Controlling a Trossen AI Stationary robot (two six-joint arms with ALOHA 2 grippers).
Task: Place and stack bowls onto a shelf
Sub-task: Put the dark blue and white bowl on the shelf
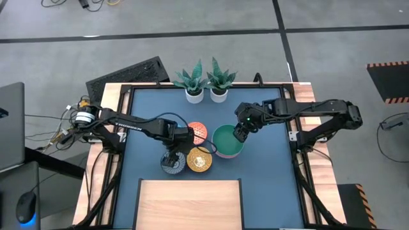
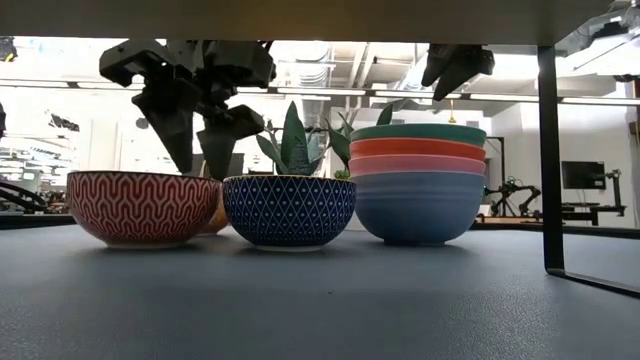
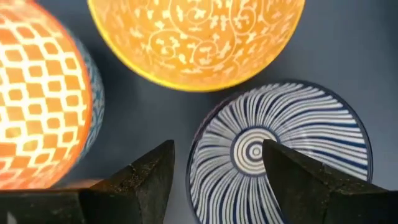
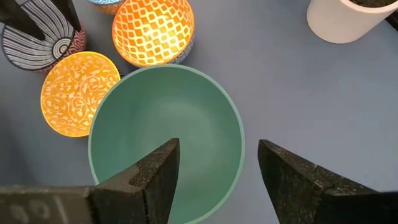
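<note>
From above, I see my left gripper (image 1: 171,158) hanging over a small striped bowl (image 1: 172,164) near the middle of the dark blue table (image 1: 268,179). Its fingers (image 3: 146,177) stand apart, straddling the bowl's rim without gripping it. Just beside that bowl sits a yellow-orange patterned bowl (image 1: 199,160), and behind the two an orange checked bowl (image 1: 197,132).

My right gripper (image 1: 240,132) hovers at the edge of a stack of larger bowls (image 2: 417,182), green (image 1: 226,140) on top, then orange-red, pink and light blue. Its fingers (image 4: 155,177) are also spread wide, holding nothing.

The pale wooden shelf (image 1: 190,204) lies at the table's near edge, apart from all the bowls. Two white pots with green plants (image 1: 206,83) stand at the far edge.
</note>
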